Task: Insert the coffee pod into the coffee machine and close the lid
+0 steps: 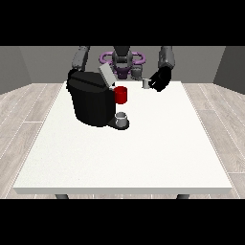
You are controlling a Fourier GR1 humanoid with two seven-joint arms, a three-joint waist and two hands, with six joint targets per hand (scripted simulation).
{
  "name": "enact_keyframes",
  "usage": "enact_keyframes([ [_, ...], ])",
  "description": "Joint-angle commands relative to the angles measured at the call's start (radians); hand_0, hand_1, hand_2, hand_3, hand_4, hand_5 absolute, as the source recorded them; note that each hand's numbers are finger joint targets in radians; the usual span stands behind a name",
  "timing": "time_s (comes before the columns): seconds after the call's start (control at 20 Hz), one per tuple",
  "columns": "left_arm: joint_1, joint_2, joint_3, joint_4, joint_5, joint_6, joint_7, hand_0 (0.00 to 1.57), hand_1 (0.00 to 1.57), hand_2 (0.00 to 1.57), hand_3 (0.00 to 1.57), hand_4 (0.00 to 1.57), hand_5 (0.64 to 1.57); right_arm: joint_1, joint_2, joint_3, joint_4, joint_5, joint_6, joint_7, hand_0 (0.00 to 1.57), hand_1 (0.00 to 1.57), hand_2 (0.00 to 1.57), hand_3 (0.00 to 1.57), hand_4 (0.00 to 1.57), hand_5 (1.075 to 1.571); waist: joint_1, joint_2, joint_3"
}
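A black coffee machine [90,101] stands on the white table [143,153] at the view's left, its grey lid [106,74] tilted up and open. A small grey coffee pod [146,83] is held above the table's far edge, right of the machine, with the hand at the view's right [160,80] curled round it. The hand at the view's left is hidden behind the machine; only its grey arm [80,57] shows.
A red pod holder juts from the right side of the machine. A small grey cup [121,118] sits on the machine's drip tray. The table's near edge runs along the bottom of the scene.
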Motion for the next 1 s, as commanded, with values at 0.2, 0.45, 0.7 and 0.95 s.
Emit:
enact_keyframes([
  [0.2,-0.082,-0.028,0.042,-0.034,0.057,-0.107,0.114,1.19,1.19,1.25,1.30,0.57,1.571,0.062,0.014,0.037,-0.006,0.006,0.031,-0.021,0.00,0.00,0.00,0.00,0.25,1.571,-0.033,-0.059,0.0000],
  [0.45,-0.140,-0.018,0.041,-0.054,0.040,-0.116,0.138,1.46,1.46,1.45,1.40,0.62,1.571,0.011,-0.015,0.032,-0.045,0.008,0.019,0.036,0.00,0.00,0.00,0.00,0.31,1.571,-0.049,-0.036,-0.0002],
  [0.7,-0.216,-0.068,0.095,-0.079,0.116,-0.152,0.230,1.40,1.40,1.43,1.37,0.66,1.571,-0.009,-0.039,-0.004,-0.017,-0.017,0.033,0.019,0.00,0.00,0.00,0.00,0.20,1.571,-0.045,-0.031,-0.0002],
  [0.95,-0.250,-0.037,0.115,-0.062,0.096,-0.093,0.210,1.51,1.51,1.47,1.13,0.63,1.571,-0.009,-0.056,-0.007,-0.025,-0.031,0.080,-0.046,0.00,0.00,0.00,0.00,0.21,1.571,-0.081,0.051,-0.0001],
])
